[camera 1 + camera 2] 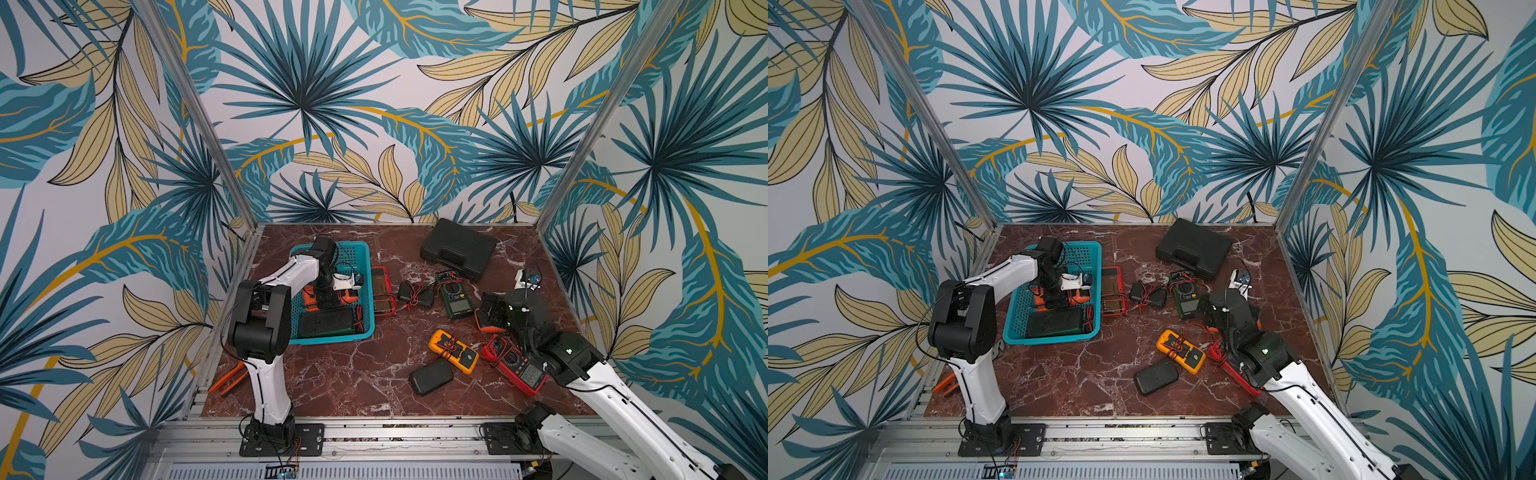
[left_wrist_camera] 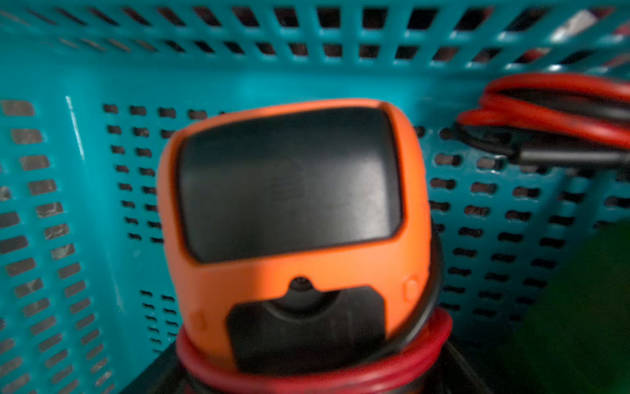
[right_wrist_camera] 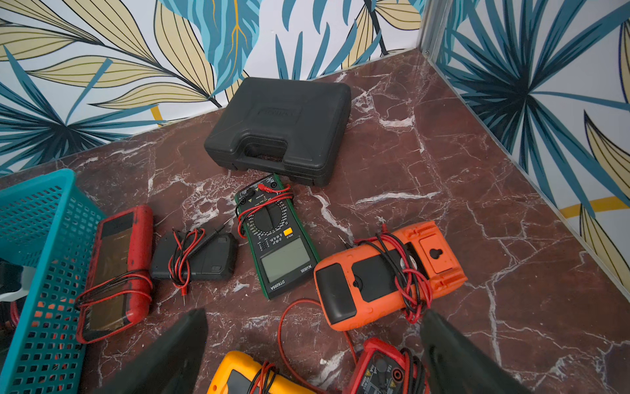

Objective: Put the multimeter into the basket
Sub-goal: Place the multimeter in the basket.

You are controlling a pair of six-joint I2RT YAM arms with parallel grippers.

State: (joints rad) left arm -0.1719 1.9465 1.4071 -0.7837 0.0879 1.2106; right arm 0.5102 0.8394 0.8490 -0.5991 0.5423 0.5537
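Note:
The teal basket (image 1: pixel 332 338) (image 1: pixel 1050 338) stands at the table's left. My left gripper (image 1: pixel 330 293) reaches down into it, shut on an orange multimeter (image 2: pixel 289 191) wrapped in red lead. That meter fills the left wrist view, and the basket wall (image 2: pixel 238 82) is close behind it. A dark multimeter (image 1: pixel 328 324) lies flat in the basket's front half. At the right, my right gripper (image 3: pixel 315 317) hangs open and empty above the table. A second orange multimeter (image 3: pixel 385 276) lies face down just beyond its fingers (image 3: pixel 191 337).
Loose on the marble are a green multimeter (image 1: pixel 455 297), a yellow one (image 1: pixel 454 351), a red one (image 1: pixel 515 365), another red one (image 1: pixel 382 291) beside the basket, and two black units (image 1: pixel 415 294) (image 1: pixel 431 376). A black case (image 1: pixel 459 247) sits at the back. Orange pliers (image 1: pixel 228 376) lie front left.

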